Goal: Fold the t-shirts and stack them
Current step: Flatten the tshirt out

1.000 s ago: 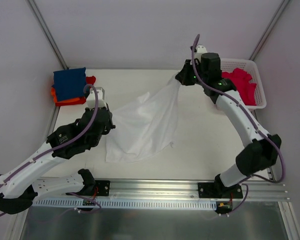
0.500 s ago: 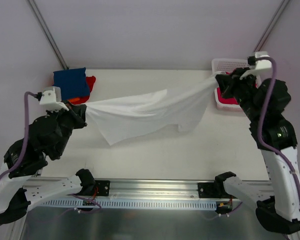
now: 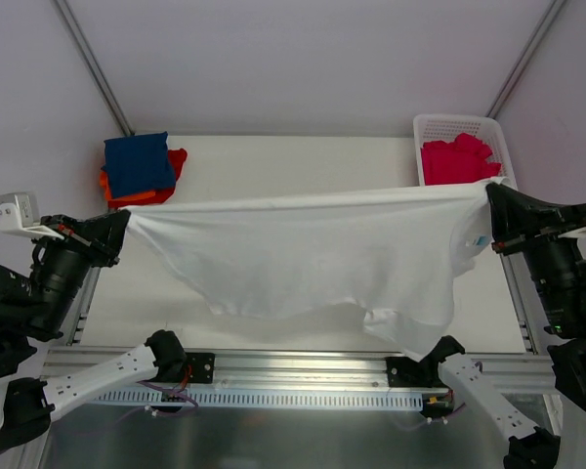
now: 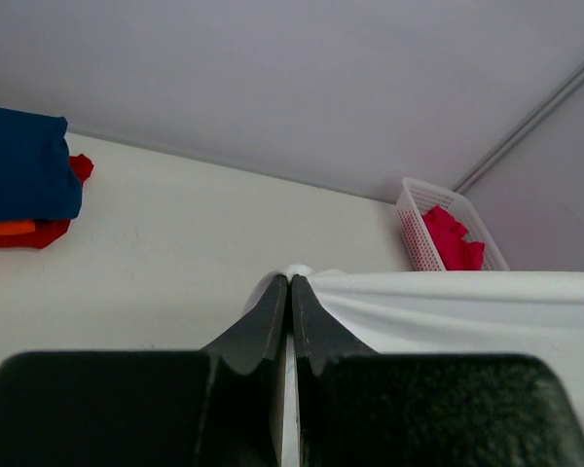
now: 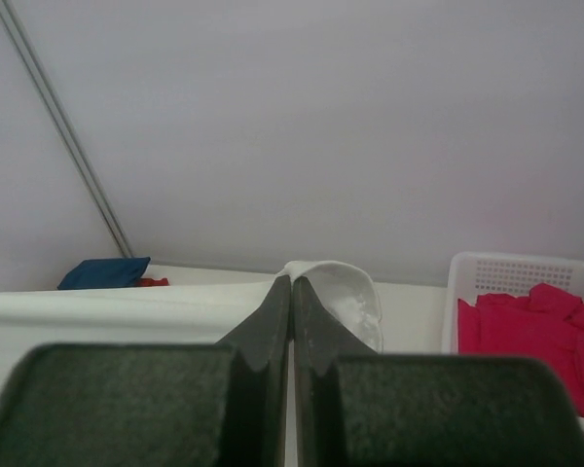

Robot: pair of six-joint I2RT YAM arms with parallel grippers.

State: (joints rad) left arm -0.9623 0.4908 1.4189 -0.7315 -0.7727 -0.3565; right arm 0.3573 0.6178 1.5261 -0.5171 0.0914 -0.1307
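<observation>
A large white t-shirt (image 3: 313,254) hangs stretched in the air between both grippers, its lower edge sagging toward the table's near edge. My left gripper (image 3: 125,219) is shut on its left end; the cloth (image 4: 448,306) runs right from the left gripper (image 4: 290,280). My right gripper (image 3: 488,202) is shut on its right end; cloth (image 5: 346,297) bunches at the right gripper (image 5: 291,280). A folded navy t-shirt (image 3: 136,163) lies on orange-red ones (image 3: 132,196) at the far left. Crimson-pink t-shirts (image 3: 456,159) lie in the basket.
A white plastic lattice basket (image 3: 456,123) stands at the far right corner of the table (image 3: 293,166). Slanted metal poles (image 3: 93,63) rise at both back corners. An aluminium rail (image 3: 303,366) runs along the near edge.
Both arms have swung outward and up, pulling the white t-shirt from a loose drape on the table into a taut wide span held in the air.
</observation>
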